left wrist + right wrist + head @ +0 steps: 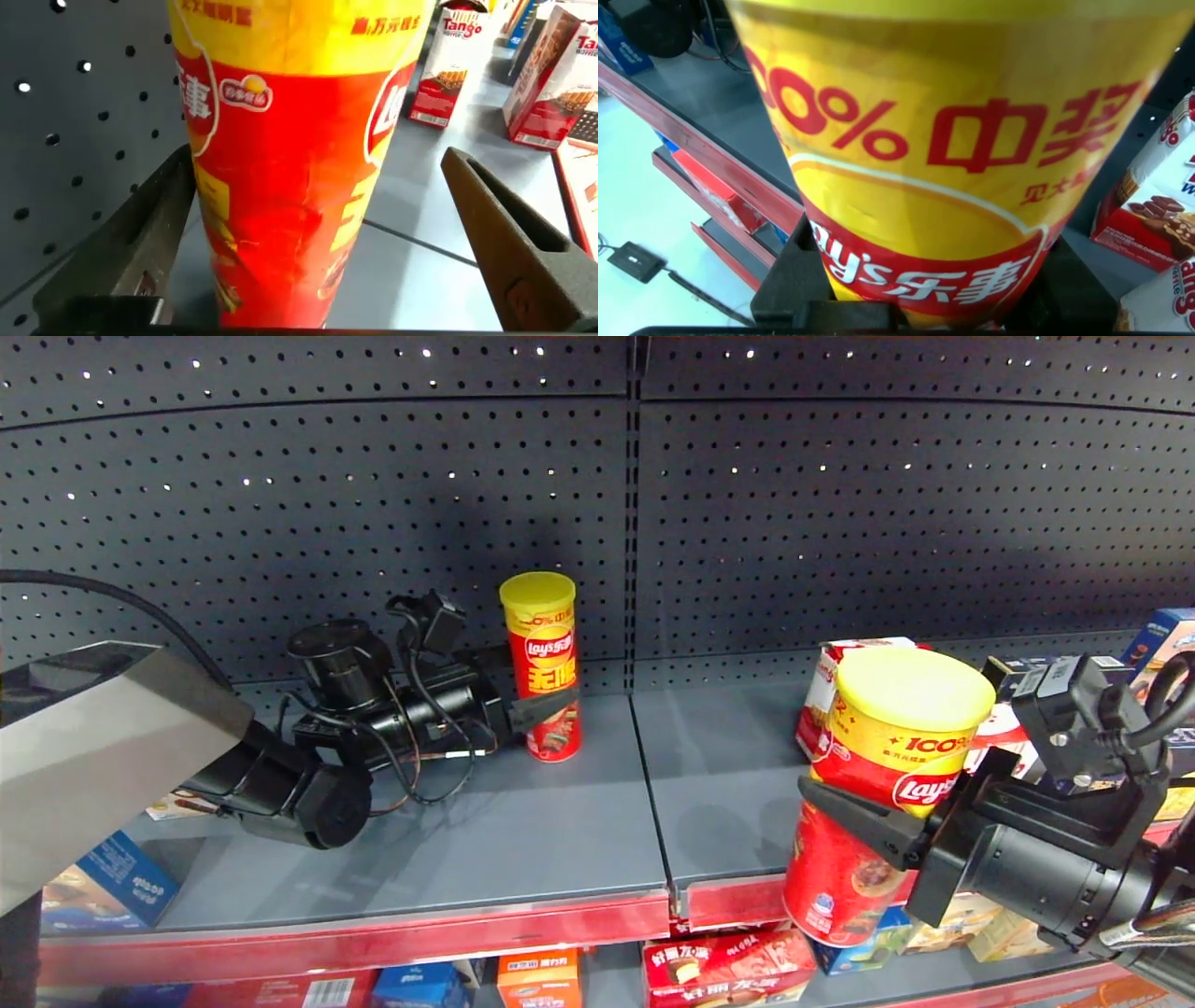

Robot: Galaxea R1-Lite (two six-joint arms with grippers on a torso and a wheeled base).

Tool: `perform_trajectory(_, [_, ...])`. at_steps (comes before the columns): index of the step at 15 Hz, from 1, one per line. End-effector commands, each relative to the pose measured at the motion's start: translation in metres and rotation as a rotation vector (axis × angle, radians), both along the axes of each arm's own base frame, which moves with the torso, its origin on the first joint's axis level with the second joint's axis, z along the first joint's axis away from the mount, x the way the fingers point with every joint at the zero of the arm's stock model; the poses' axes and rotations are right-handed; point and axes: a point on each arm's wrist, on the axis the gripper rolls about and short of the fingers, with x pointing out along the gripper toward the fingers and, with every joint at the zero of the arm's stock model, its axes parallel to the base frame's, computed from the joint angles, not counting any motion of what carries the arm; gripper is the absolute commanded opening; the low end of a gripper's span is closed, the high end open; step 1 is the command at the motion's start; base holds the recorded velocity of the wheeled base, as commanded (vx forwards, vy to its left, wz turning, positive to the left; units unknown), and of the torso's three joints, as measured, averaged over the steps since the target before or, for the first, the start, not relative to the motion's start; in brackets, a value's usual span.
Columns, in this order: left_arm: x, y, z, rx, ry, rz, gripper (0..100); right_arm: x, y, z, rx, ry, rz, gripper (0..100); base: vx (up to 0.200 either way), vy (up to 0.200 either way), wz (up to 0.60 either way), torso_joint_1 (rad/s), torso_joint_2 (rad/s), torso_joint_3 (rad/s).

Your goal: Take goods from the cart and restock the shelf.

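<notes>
Chip tube [873, 887], tall red-and-yellow cardboard, is clamped mid-body in the right pincer [887, 803], at the grey metal shelf's [523, 831] front lip. Probably light, stiff, slick, dentable: hold the middle gently. Left pincer [551, 705] stands open astride a second tube [541, 625].

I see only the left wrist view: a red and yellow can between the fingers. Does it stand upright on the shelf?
Observer: Yes. In the head view the first can stands upright on the shelf, yellow lid on top.
Operator: And where is the right arm?
Observer: The right gripper holds a second can, tilted, near the shelf's front edge.
Operator: What stands behind it?
Observer: A red and white box, on the shelf.
</notes>
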Motion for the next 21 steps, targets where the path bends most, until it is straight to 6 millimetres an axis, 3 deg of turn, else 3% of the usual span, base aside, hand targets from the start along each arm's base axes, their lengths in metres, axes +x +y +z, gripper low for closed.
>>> perform_trajectory(1, [0.004,-0.001,0.007,-0.002,-0.015,0.003,100,0.000,0.000,0.000,-0.001,0.001,0.000,0,0.000,0.000,0.00,0.000,0.00,0.000])
perform_trajectory(7, [0.012,0.008,0.009,0.003,-0.009,0.045,100,-0.001,-0.001,-0.001,-0.002,0.002,0.001,0,0.000,0.000,0.00,0.000,0.00,0.000])
perform_trajectory(13, [0.019,0.008,-0.007,0.010,0.022,0.053,100,-0.001,-0.001,-0.002,-0.005,0.006,0.001,0,0.000,0.000,0.00,0.000,0.00,0.000])
perform_trajectory(14, [0.023,0.007,-0.008,0.009,0.019,0.054,0,-0.001,-0.001,-0.002,-0.005,0.006,0.001,0,0.000,0.000,0.00,0.000,0.00,0.000])
perform_trajectory(18, [0.024,0.004,-0.006,0.007,0.007,0.047,0,-0.001,-0.001,-0.003,-0.006,0.007,0.000,0,0.000,0.000,0.00,0.000,0.00,0.000])
perform_trajectory(21, [0.012,0.006,0.015,-0.002,-0.028,0.051,0,-0.001,-0.001,-0.003,-0.009,0.011,0.000,0,0.000,0.000,0.00,0.000,0.00,0.000])
